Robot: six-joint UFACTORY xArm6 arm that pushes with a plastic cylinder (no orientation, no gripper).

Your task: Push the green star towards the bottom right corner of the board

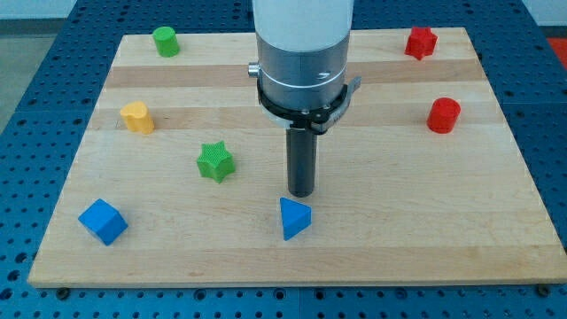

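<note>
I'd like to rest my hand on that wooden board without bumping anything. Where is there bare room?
The widest bare patch is the view's lower right, below the red cylinder and right of the blue triangle. Another lies along the top between the green cylinder and the arm. It is crowded around my tip, between the green star and the triangle.

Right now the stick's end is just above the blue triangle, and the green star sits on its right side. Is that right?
Not quite. In the camera view my tip is just above the blue triangle, but the green star sits to the view's left of it, not the right.
</note>
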